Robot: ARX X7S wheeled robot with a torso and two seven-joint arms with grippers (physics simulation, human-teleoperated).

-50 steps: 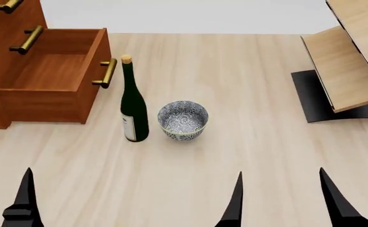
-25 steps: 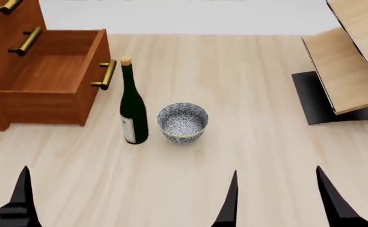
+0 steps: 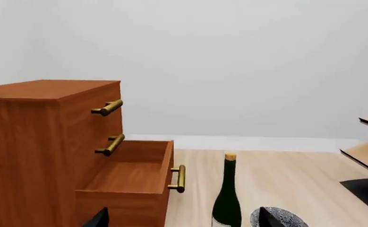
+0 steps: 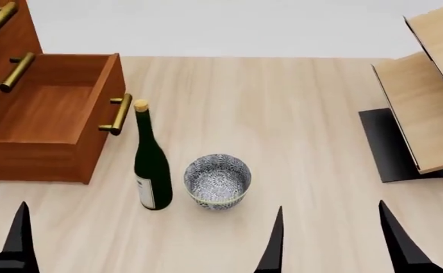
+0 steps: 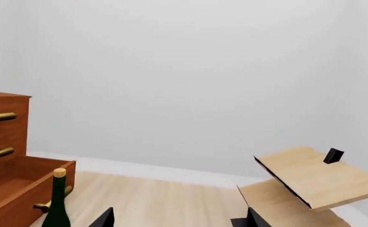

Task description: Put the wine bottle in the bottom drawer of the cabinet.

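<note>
The wine bottle (image 4: pixel 151 165) stands upright on the light wood floor, just to the right of the front corner of the bottom drawer (image 4: pixel 46 114). That drawer is pulled out of the cabinet (image 4: pixel 16 34) and holds nothing. In the left wrist view the wine bottle (image 3: pixel 226 201) shows between the spread fingertips of my left gripper (image 3: pixel 182 213), which is open and well short of it. Only one left finger (image 4: pixel 18 236) shows in the head view. My right gripper (image 4: pixel 329 207) is open, nearer than the bottle and to its right, with nothing in it.
A patterned blue-white bowl (image 4: pixel 217 181) sits close to the bottle's right side. A pale wood rack (image 4: pixel 422 102) on a black base (image 4: pixel 388 145) stands at the far right. The two upper drawer fronts are shut.
The head view has shifted: bottle, bowl and drawer now sit lower in the frame and look nearer. Both grippers stay open at the bottom edge, and nothing was touched.
</note>
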